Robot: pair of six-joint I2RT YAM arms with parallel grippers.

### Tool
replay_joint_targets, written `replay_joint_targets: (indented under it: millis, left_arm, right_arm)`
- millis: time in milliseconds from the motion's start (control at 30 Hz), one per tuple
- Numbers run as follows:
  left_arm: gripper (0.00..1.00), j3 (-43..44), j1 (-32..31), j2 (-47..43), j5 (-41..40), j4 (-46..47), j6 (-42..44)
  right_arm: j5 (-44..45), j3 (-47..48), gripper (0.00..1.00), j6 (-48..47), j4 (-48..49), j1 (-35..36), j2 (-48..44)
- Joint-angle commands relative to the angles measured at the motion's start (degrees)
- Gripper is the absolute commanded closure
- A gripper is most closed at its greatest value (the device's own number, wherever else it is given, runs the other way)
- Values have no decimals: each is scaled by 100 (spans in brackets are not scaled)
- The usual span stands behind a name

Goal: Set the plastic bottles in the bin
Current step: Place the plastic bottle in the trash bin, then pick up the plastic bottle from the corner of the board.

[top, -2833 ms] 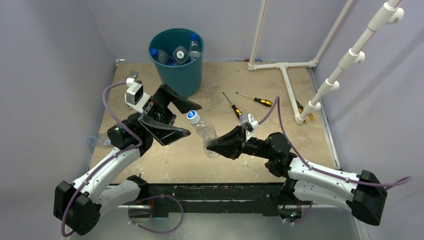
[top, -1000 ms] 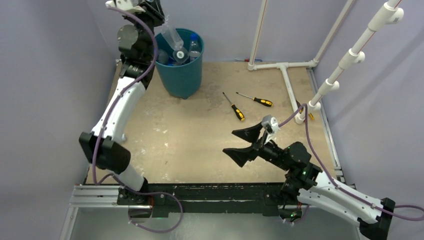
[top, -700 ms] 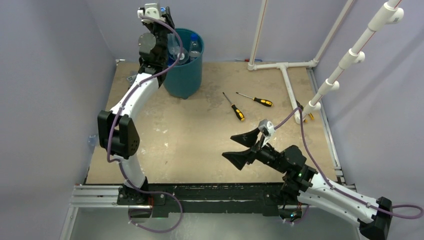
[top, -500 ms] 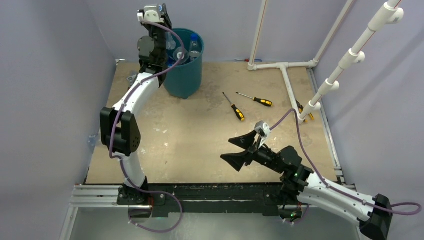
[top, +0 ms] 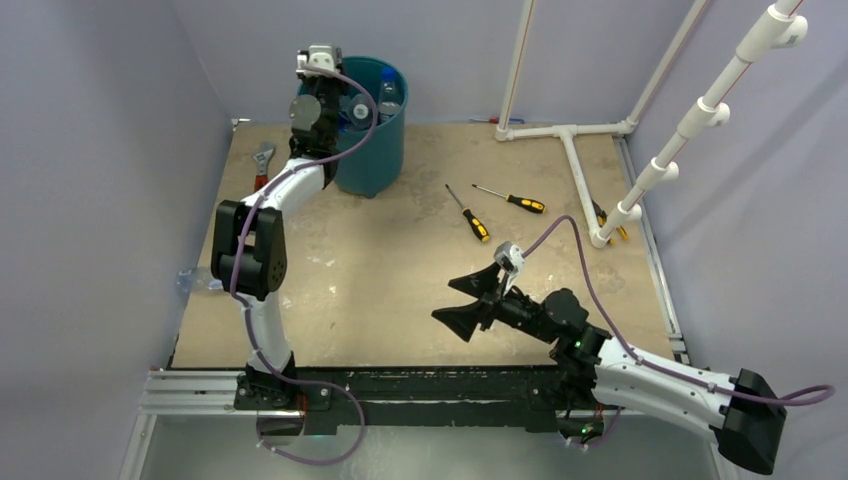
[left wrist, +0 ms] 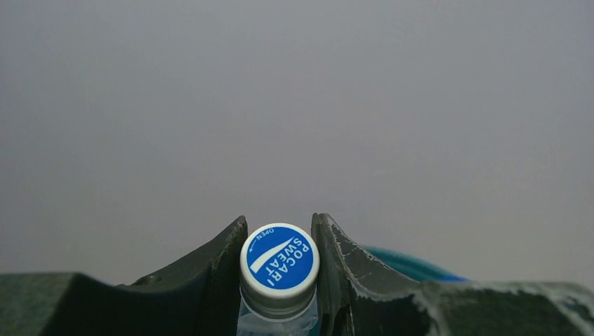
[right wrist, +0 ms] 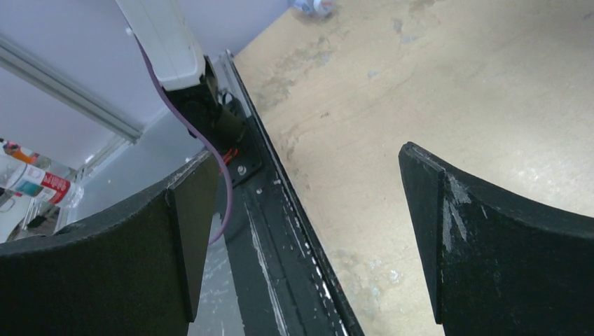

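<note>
Pinches the Pocari Sweat bottle [left wrist: 279, 257] in the left gripper [left wrist: 279, 231] over the teal bin [top: 378, 158], right gripper [top: 447, 302] gaping empty; should centre above the opening before releasing.

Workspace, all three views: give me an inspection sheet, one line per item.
Surface: tan board table, scuffed.
Job's things: bin at back, several plastic bottles inside; one blue-capped bottle held at its rim; stray bottle at the table's left edge.
Clutter: two screwdrivers mid-table; wrench left of bin.
Grippers: left gripper shut on the blue-capped bottle's neck; right gripper open, empty.
Cables: purple cable along each arm, in loose loops.
Surroundings: plain walls; white pipe frame back right.
</note>
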Motion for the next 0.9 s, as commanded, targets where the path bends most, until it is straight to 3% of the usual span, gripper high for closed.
replay_joint_targets:
  millis: [0, 100, 133, 300, 333, 533, 667, 767, 867]
  left_arm:
    - [100, -219, 23, 47, 304, 1, -126]
    - [100, -300, 23, 38, 250, -249, -318]
    - [95, -346, 23, 0, 273, -332, -363]
    - [12, -722, 16, -589, 623, -590, -690]
    - [7, -749, -2, -745, 688, -804, -670]
    - [1, -1060, -83, -2158, 18, -1937, -775]
    - [1, -727, -83, -3160, -1105, -4142, -1386]
    - [1, -998, -78, -3929, -1949, -5607, -2150]
    - [1, -1968, -65, -4945, -2364, -6414, -3525]
  right_arm:
    - [-171, 38, 2, -55, 358, 11, 142]
    - [-93, -10, 2, 12, 361, 11, 28]
    - [-73, -40, 2, 38, 363, 11, -5]
    - [16, -78, 2, 67, 286, 11, -117]
    - [19, -68, 2, 51, 279, 11, -121]
    - [2, -136, 2, 51, 557, 11, 77]
    - [-13, -159, 2, 98, 755, 11, 153]
    - [21, -201, 2, 107, 909, 11, 193]
    - [101, -302, 2, 170, 1051, 11, 243]
